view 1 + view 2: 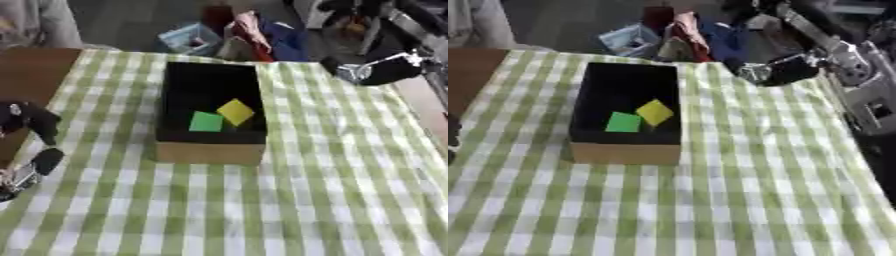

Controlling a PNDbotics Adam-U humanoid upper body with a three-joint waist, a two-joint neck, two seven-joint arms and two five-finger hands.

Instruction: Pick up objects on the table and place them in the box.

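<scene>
The right hand point(773, 71) hung at the upper right of the frame; I cannot tell how its fingers stood. The left hand point(31, 122) rested at the left edge, equally unclear. In the box point(210, 150), center, lay a green block point(206, 121) and a yellow block point(235, 111). No other object showed on the worktop point(332, 190), so probably each hand should withdraw slowly, clear of the box.

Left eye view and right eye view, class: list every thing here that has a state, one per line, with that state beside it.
box: open at the top, upright on the checked cloth.
green block: inside the box, lying flat.
yellow block: inside the box, touching the green block, turned cornerwise.
right hand: raised over the cloth's far right, holding nothing visible; fingers unclear.
left hand: at the left edge, fingers unclear.
</scene>
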